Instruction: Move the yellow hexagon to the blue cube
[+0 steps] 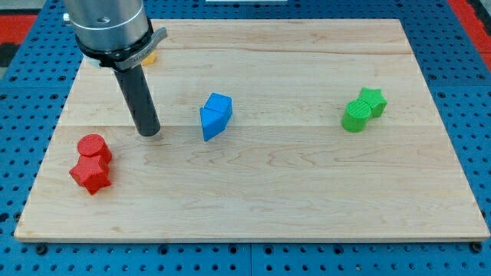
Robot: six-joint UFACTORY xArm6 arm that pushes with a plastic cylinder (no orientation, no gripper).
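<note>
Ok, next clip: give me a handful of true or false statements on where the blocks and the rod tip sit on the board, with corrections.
1. My tip touches the blue blocks. False: it stands apart from them, toward the view's left, with bare board between.
2. Two green blocks sit together toward the view's right. True.
3. The red blocks lie at the view's top right. False: they are at the view's lower left, below and left of my tip.
4. A yellow block shows only as a sliver behind the arm's housing near the view's top left. True; its shape cannot be made out.
5. The yellow block already rests against the blue blocks. False: it lies well apart, up and left of them.
</note>
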